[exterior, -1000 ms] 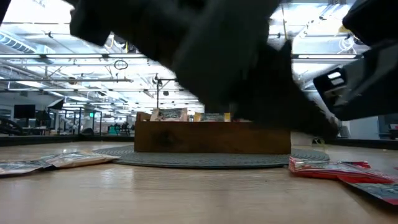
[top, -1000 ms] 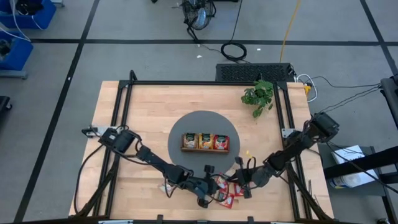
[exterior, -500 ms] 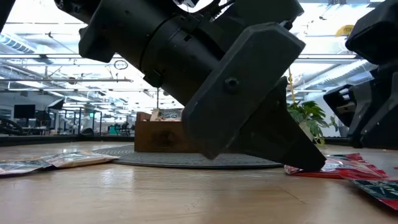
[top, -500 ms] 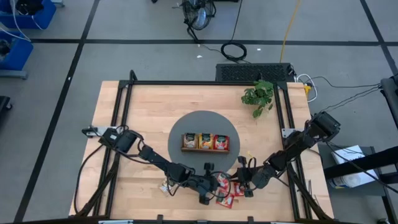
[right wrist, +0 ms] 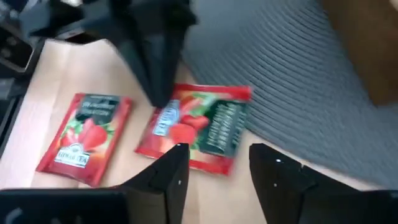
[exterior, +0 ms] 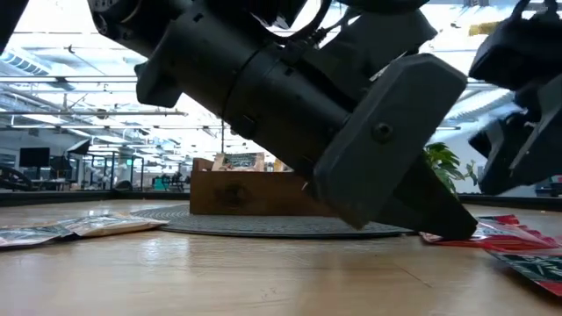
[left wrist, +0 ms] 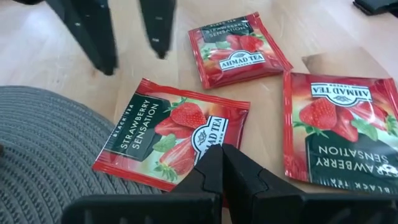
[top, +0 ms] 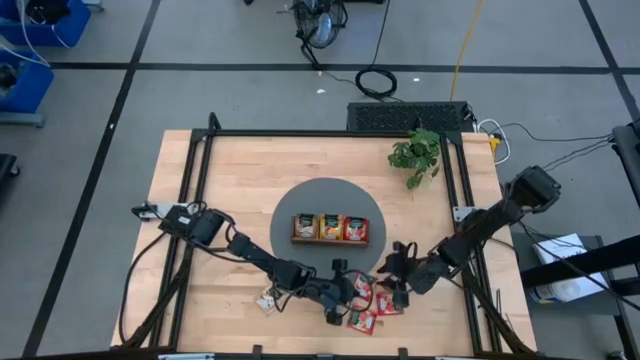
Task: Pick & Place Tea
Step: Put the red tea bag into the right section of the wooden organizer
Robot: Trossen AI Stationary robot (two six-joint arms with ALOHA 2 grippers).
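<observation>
Pale wooden table [top: 230, 180] fills the middle of a grey-floored workshop, with a round grey woven mat [top: 325, 205] at its centre and a brown wooden three-compartment tray [top: 331, 229] on the mat, each compartment already showing sachets. A small green plant [top: 416, 152] stands toward 1 o'clock from the tray.

Loose tea lies toward 5 o'clock from the tray, just off the mat's edge: a cluster of flat red strawberry tea sachets [left wrist: 173, 134] with dark labels, and a tan one [top: 268, 299] farther off toward 7 o'clock. The left gripper [left wrist: 221, 163] has its jaws closed, their tip pressing on the nearest red sachet at its logo end, off the mat. The right gripper [right wrist: 214, 163] hovers just beside that same sachet with its jaws spread apart and nothing between them.

Both arms crowd one small patch, so the main risk is a collision: if the right gripper descends while the left one pins the sachet, their fingers may knock together. The sachet is thin and lies flat, so open jaws could slide over its slick foil and only push it under the left tip or onto the mat. Neighbouring red sachets [left wrist: 239, 50] lie near enough that a wide grab might drag two together.
</observation>
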